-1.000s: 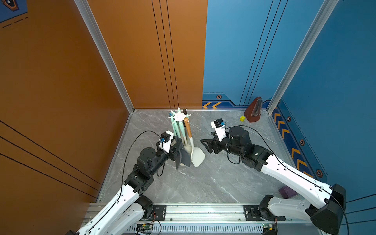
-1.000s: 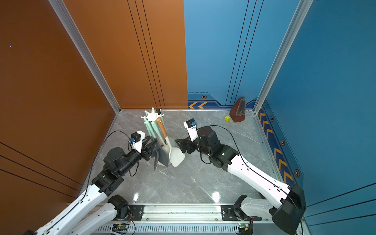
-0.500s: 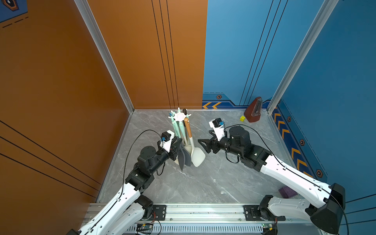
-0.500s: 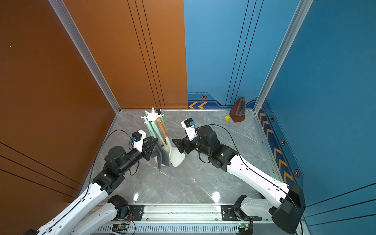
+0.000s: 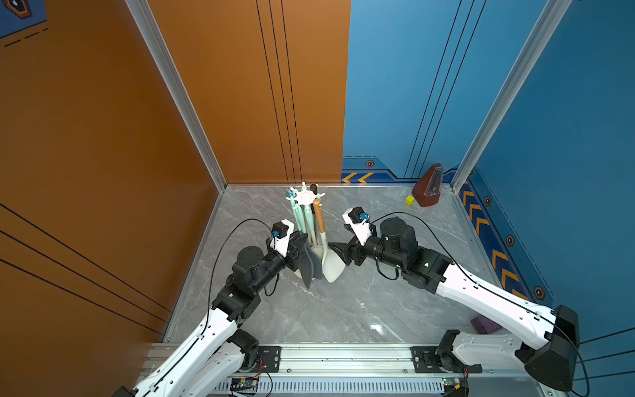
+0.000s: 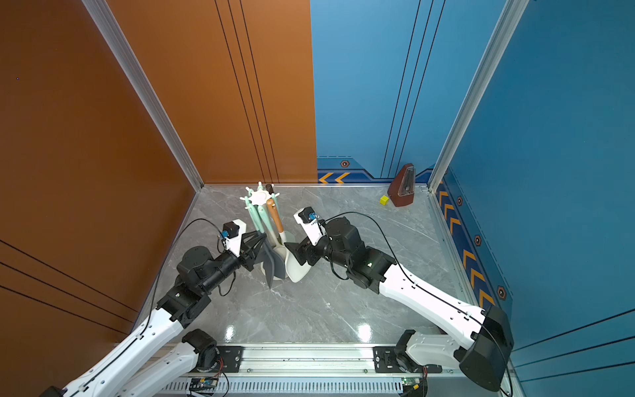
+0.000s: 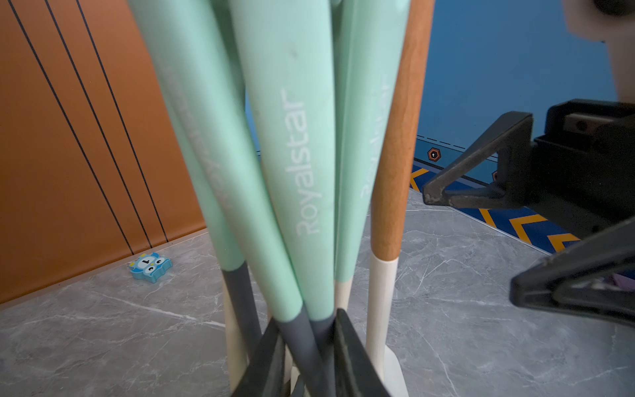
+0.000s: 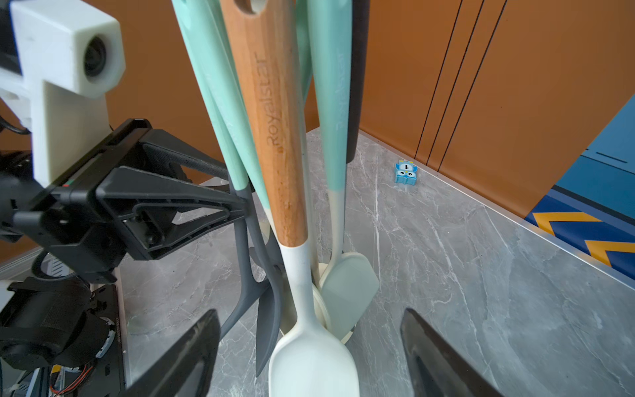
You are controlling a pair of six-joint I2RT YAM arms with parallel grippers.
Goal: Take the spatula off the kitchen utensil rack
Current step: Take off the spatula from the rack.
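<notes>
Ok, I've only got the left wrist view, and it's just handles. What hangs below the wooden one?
Observer: A cream spoon-shaped head.
Operator: Is the right tool on it?
Observer: The right tool is open, with a finger on either side of that head in its wrist view.
Operator: And below my grey necks?
Observer: Dark grey flat heads, overlapping, hanging low beside the base of the kitchen utensil rack.

The grey marbled tabletop is polished and glossy, the kitchen utensil rack smooth cream plastic, the spoon handle grained wood, and the mint handles matt, perhaps silicone
</notes>
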